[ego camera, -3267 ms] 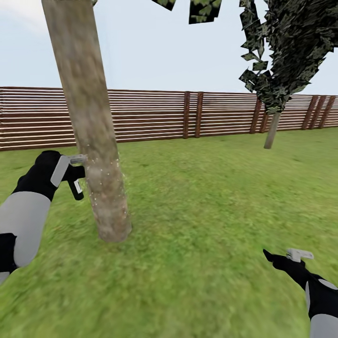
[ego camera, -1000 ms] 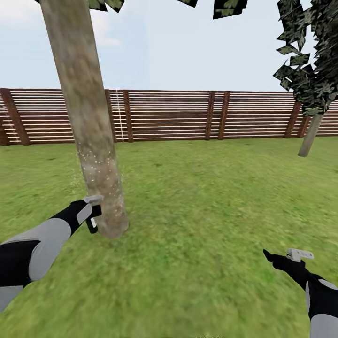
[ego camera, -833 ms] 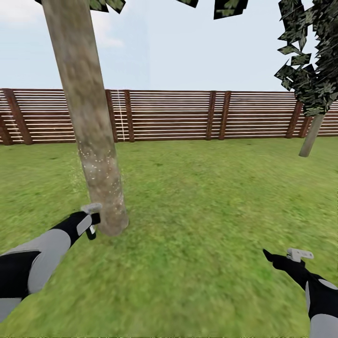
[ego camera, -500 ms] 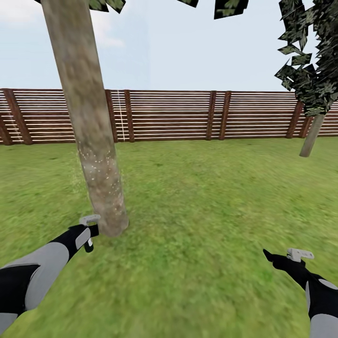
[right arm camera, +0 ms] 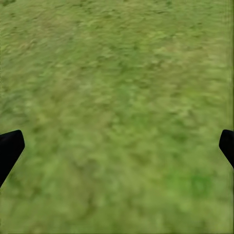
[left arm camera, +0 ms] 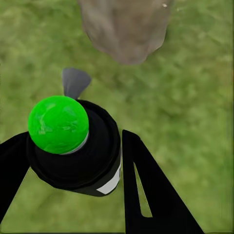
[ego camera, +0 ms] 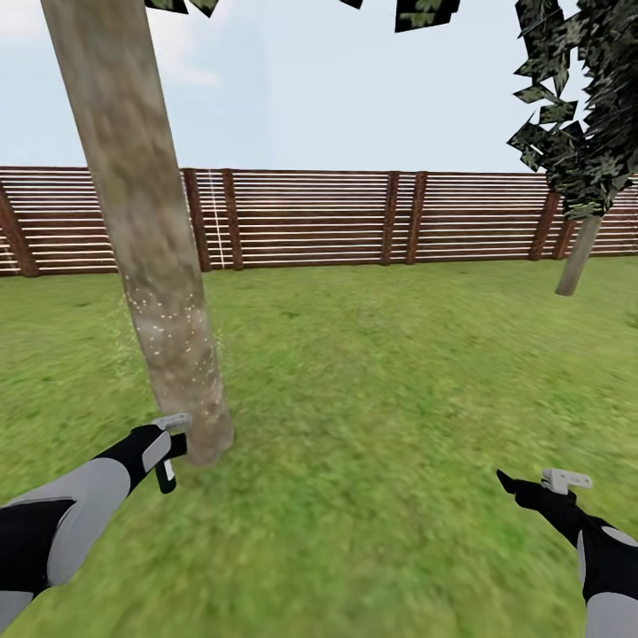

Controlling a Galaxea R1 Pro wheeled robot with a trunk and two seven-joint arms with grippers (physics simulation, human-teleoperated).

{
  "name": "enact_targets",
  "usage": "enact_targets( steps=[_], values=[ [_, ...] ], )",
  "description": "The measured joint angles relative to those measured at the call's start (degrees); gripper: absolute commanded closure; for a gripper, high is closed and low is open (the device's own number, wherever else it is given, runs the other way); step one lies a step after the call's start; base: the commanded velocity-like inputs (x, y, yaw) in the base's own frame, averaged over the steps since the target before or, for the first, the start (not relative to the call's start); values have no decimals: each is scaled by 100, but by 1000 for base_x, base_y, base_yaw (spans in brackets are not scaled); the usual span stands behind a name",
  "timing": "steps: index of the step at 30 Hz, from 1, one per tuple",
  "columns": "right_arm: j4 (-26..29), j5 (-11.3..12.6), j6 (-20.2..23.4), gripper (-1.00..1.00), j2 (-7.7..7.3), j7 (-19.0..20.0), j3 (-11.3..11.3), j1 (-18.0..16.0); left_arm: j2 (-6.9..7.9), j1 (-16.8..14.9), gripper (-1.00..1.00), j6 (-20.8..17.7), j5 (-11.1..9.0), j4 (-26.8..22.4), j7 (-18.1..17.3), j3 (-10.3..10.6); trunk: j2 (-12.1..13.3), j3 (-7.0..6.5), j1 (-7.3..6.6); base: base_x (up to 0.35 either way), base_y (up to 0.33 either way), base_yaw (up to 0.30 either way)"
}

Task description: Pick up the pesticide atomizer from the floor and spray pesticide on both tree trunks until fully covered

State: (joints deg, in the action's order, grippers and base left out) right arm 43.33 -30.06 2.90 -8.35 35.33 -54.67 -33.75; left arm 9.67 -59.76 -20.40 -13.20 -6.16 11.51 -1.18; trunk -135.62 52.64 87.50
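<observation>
Green lawn, slat fence behind. Left pincer grips pesticide atomizer at near trunk's base, 9 o'clock. Pesticide speckles cover only the lower trunk. Second tree at 2 o'clock looks unsprayed. Right pincer spread, empty.

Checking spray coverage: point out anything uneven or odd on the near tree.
The near trunk carries whitish speckles only on a lower band; above it the bark looks bare. The sprayer in the left pincer sits at the trunk's foot.
</observation>
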Motion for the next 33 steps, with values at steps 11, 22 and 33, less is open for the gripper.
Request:
enact_targets(
  steps=[11, 22, 33],
  values=[
    [0, 0, 0, -100, 0, -5, 0, 0, 79, 0, 100, -95, 4, 9, 0, 9, 0, 0, 0, 81, 102, -1],
    [-8, 0, 0, -100, 0, -9, 0, 0, -7, -1, 100, 72, 9, 6, -24, 11, 0, 0, 0, 109, 6, 0],
    [-9, -2, 1, -100, -3, -9, 0, 0, 112, 17, 100, 508, 5, 10, -22, 6, 0, 0, 0, 1, 0, 0]
  ],
)
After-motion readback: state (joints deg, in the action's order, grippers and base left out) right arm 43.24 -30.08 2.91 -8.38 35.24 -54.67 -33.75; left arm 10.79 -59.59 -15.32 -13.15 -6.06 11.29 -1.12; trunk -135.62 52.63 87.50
